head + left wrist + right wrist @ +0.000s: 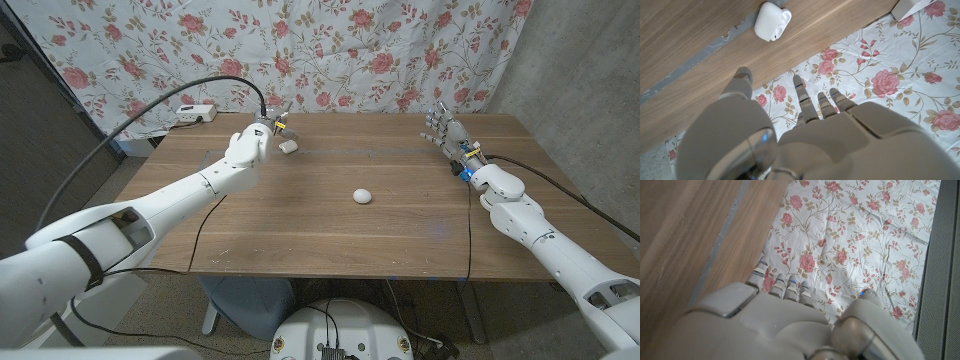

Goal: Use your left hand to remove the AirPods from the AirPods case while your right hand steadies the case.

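A small white AirPods case (pixel 289 146) lies on the wooden table (pixel 300 225) near its far edge, left of centre. In the left wrist view the case (pixel 771 21) shows its lid shut. My left hand (pixel 254 140) hovers just left of the case, apart from it; its fingers (pixel 801 95) reach out toward the curtain and hold nothing. My right hand (pixel 448 133) is raised at the table's far right with its fingers spread and nothing in them, far from the case. In the right wrist view that hand (pixel 785 325) shows against table and curtain.
A second small white rounded object (pixel 362 196) lies at the table's middle. A white power strip (pixel 193 113) sits at the far left corner, also seen as a power strip (pixel 907 7) in the left wrist view. A floral curtain (pixel 350 50) hangs behind the table.
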Controlling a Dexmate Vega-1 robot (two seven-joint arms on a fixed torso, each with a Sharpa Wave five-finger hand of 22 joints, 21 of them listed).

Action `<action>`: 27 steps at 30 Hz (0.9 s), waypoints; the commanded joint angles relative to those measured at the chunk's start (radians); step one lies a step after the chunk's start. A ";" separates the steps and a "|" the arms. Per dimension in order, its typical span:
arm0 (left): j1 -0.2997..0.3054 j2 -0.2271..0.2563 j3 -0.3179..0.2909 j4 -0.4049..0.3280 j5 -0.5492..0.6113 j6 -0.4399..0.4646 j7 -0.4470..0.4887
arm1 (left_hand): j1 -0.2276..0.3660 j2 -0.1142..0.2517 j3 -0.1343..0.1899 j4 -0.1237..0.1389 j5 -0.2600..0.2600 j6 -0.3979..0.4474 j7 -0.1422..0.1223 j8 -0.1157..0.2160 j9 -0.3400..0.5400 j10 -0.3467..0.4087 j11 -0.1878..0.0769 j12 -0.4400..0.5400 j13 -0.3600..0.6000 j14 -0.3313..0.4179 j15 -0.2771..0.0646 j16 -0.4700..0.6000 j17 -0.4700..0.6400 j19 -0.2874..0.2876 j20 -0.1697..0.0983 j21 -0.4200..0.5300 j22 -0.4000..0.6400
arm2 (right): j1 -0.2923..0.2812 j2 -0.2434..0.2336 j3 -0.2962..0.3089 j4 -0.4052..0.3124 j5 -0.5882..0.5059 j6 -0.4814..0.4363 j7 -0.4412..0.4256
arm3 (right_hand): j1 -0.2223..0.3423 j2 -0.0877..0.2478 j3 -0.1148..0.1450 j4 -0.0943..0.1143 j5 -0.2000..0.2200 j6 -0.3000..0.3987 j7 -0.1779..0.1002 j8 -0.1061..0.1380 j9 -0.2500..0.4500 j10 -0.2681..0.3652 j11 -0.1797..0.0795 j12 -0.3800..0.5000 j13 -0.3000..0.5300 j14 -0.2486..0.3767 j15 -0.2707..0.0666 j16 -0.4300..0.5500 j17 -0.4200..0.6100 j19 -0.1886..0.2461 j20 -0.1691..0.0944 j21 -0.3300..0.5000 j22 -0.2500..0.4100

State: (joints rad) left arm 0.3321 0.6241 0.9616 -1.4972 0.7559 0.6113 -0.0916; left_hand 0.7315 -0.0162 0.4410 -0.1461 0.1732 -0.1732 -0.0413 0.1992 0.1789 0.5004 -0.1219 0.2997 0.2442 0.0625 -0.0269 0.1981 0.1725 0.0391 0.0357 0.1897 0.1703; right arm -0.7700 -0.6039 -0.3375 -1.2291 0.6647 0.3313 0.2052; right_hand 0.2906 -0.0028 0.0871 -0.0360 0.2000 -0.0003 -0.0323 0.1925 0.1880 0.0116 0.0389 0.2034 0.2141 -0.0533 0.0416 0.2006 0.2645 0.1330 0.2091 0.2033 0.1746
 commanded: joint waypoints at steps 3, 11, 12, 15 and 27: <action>-0.011 -0.023 0.021 0.045 0.039 0.016 -0.017 | 0.000 0.001 0.000 -0.001 0.000 -0.080 -0.004 -0.003 0.006 0.001 -0.007 -0.004 0.005 -0.001 -0.003 -0.002 0.003 0.001 0.003 -0.001 0.001 | -0.001 0.004 0.002 0.007 0.008 -0.003 0.003 | 0.003 0.010 0.003 -0.004 -0.003 -0.008 -0.003 0.005 0.005 -0.002 0.004 0.004 0.001 -0.008 0.001 0.007 0.001 -0.009 0.002 -0.003 0.002; -0.017 -0.030 0.025 0.067 0.032 0.007 -0.027 | 0.003 0.005 0.000 -0.002 0.001 -0.075 -0.003 -0.001 0.006 0.000 -0.008 -0.007 0.007 -0.001 -0.005 -0.002 0.003 0.001 0.004 -0.001 0.001 | 0.004 0.012 0.002 0.019 0.017 -0.003 0.013 | -0.001 0.011 0.002 -0.003 -0.004 -0.006 -0.003 0.006 0.005 -0.001 0.006 0.005 0.001 -0.009 0.001 0.009 0.001 -0.007 0.002 -0.003 0.002; -0.011 -0.032 0.018 0.072 0.023 0.003 -0.011 | 0.004 0.006 0.001 -0.002 0.001 -0.075 -0.003 -0.001 0.006 0.000 -0.009 -0.007 0.008 -0.002 -0.004 -0.002 0.003 0.001 0.004 -0.001 0.001 | 0.006 0.016 0.003 0.023 0.024 -0.003 0.019 | -0.001 0.011 0.002 -0.003 -0.004 -0.006 -0.003 0.006 0.005 -0.001 0.006 0.005 0.001 -0.009 0.001 0.009 0.001 -0.007 0.002 -0.003 0.002; -0.018 -0.037 0.022 0.090 0.022 0.007 -0.018 | 0.006 0.007 0.001 -0.003 0.002 -0.075 -0.002 -0.001 0.006 0.000 -0.008 -0.008 0.008 -0.003 -0.004 -0.003 0.003 0.001 0.005 -0.001 0.001 | 0.008 0.012 -0.003 0.022 0.005 -0.001 0.008 | -0.002 0.012 0.001 -0.003 -0.005 -0.006 -0.002 0.006 0.005 -0.001 0.005 0.005 0.001 -0.009 0.001 0.009 0.000 -0.007 0.002 -0.003 0.002; -0.024 -0.043 0.044 0.109 0.037 0.012 -0.008 | 0.015 0.015 0.003 -0.006 0.003 -0.065 -0.004 0.002 0.006 0.010 -0.017 -0.007 0.012 0.004 -0.007 -0.001 0.003 0.007 0.004 0.002 0.001 | 0.008 0.012 -0.007 0.020 0.001 -0.002 0.006 | -0.003 0.013 0.001 -0.004 -0.006 -0.005 -0.002 0.007 0.005 -0.001 0.006 0.005 0.001 -0.009 0.001 0.010 -0.001 -0.007 0.002 -0.004 0.002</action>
State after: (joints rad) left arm 0.3181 0.5894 0.9872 -1.4146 0.7840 0.6212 -0.0984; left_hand 0.7422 -0.0055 0.4411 -0.1461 0.1732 -0.1733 -0.0412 0.1992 0.1841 0.5018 -0.1344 0.2919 0.2536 0.0625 -0.0268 0.1982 0.1726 0.0392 0.0357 0.1897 0.1701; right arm -0.7647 -0.5945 -0.3386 -1.2115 0.6718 0.3284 0.2132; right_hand 0.2869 0.0008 0.0871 -0.0359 0.1960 -0.0002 -0.0322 0.1925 0.1881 0.0117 0.0388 0.2034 0.2141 -0.0532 0.0414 0.2006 0.2598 0.1331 0.2089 0.1995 0.1744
